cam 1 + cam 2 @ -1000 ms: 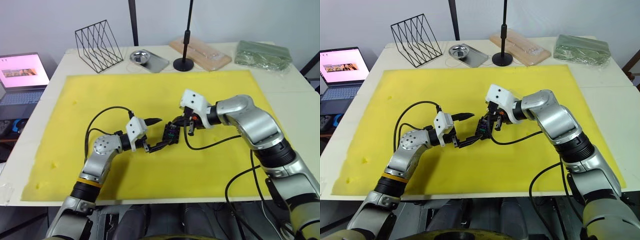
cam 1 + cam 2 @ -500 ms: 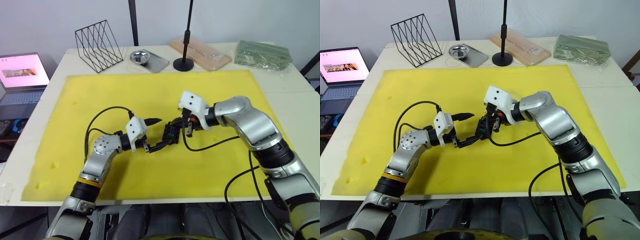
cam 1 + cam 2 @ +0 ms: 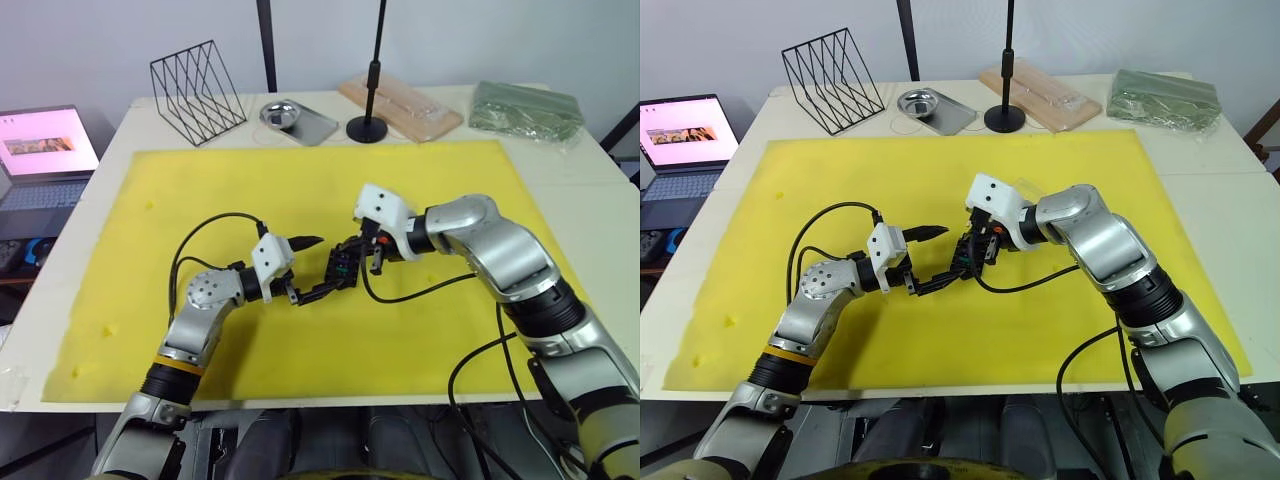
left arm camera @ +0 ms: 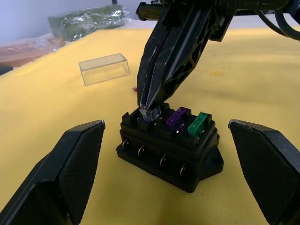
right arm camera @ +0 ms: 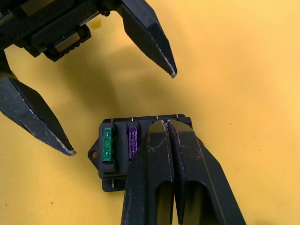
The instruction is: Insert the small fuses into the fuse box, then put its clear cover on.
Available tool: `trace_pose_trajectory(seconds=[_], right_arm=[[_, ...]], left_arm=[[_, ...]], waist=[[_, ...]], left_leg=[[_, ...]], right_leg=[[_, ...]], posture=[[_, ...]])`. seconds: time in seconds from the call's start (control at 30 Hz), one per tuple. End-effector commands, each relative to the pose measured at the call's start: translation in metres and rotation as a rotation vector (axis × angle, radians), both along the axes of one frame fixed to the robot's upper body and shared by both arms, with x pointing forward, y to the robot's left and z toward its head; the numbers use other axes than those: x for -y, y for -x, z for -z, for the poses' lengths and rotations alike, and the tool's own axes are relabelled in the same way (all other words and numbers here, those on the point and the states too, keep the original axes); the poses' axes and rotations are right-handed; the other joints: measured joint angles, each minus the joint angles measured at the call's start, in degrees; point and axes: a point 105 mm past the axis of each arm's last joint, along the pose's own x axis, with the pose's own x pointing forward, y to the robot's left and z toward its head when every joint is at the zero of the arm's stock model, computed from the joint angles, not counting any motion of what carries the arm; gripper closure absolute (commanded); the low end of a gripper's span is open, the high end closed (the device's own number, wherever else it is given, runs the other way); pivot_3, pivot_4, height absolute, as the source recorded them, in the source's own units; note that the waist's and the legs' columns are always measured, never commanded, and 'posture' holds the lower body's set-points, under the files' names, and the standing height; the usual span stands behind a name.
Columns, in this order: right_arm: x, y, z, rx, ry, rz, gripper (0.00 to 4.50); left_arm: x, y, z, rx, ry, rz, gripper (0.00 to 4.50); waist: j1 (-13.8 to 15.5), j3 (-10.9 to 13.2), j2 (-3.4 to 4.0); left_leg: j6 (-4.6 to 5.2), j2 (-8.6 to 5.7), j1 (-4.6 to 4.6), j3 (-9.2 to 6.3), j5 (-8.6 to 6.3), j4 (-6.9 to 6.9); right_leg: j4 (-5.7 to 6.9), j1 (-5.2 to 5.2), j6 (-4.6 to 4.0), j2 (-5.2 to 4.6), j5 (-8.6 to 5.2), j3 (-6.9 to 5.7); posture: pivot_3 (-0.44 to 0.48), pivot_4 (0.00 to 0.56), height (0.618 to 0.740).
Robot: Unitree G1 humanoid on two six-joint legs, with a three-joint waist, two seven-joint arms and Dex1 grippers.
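- The fuse box (image 4: 169,150) sits on the yellow mat (image 3: 300,190), about mid-bench, right between the two claws.
- Right claw (image 4: 149,110) is pinched closed on a grey fuse (image 4: 151,114), tips pressing it down at an inner slot of the box.
- Next to that slot there's a purple fuse (image 4: 176,116) and then a green fuse (image 4: 198,124), both already seated.
- Left claw (image 5: 119,112) is wide open, one finger on each side of the box, not touching it as far as I can see.
- Clear cover (image 4: 104,68) is lying on the mat a bit beyond the box, empty and apart from everything.
- Something small and red (image 4: 135,88) shows on the mat just behind the right claw, too hidden to say what it is.
- Back of the bench: wire rack (image 3: 197,92), metal tray (image 3: 297,119) and a black stand (image 3: 368,127).
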Motion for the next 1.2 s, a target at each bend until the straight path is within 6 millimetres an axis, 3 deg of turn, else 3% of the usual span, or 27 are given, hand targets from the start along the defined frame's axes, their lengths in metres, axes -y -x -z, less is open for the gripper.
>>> trace_pose_trajectory(seconds=[0.03, 0.37, 0.63, 0.83, 1.2], right_arm=[[-0.005, 0.008, 0.011, -0.056, 0.007, -0.027, 4.46], [-0.002, 0.01, 0.018, -0.085, 0.023, -0.017, 4.46], [0.005, 0.012, 0.036, -0.149, 0.047, 0.018, 4.46], [0.013, 0.004, 0.047, -0.19, 0.033, 0.095, 4.46], [0.007, 0.004, 0.039, -0.194, -0.031, 0.059, 4.46]], left_arm=[[0.0, 0.001, -0.007, 0.035, 0.005, 0.0, 0.0], [-0.001, 0.001, -0.007, 0.034, 0.003, -0.002, 0.0], [-0.001, 0.001, -0.008, 0.036, 0.001, 0.0, 0.0], [-0.001, 0.001, -0.008, 0.034, 0.0, -0.003, 0.0], [-0.002, 0.001, -0.007, 0.035, -0.002, -0.005, 0.0]], waist=[[0.0, -0.01, 0.0], [-0.01, -0.03, 0.0], [0.06, -0.32, -0.04], [0.0, -0.5, -0.15], [-0.01, -0.88, -0.19]], left_leg=[[0.0, 0.0, 0.0, 0.0, 0.0, 0.0], [0.0, 0.0, 0.01, 0.0, 0.0, 0.0], [0.0, 0.0, 0.03, 0.0, 0.0, 0.0], [0.01, 0.0, 0.08, -0.02, -0.01, 0.0], [0.01, 0.02, 0.09, -0.02, -0.01, 0.01]], right_leg=[[0.0, 0.0, 0.0, 0.0, 0.0, 0.0], [0.0, 0.01, 0.0, 0.0, 0.0, 0.0], [0.0, 0.04, 0.0, 0.0, 0.0, 0.0], [0.0, 0.09, 0.0, 0.01, 0.0, 0.0], [0.0, 0.12, 0.0, 0.03, 0.0, 0.0]], posture=[[0.0, 0.15, 0.74], [0.0, 0.15, 0.74], [0.0, 0.15, 0.74], [0.0, 0.15, 0.74], [0.0, 0.15, 0.74]])
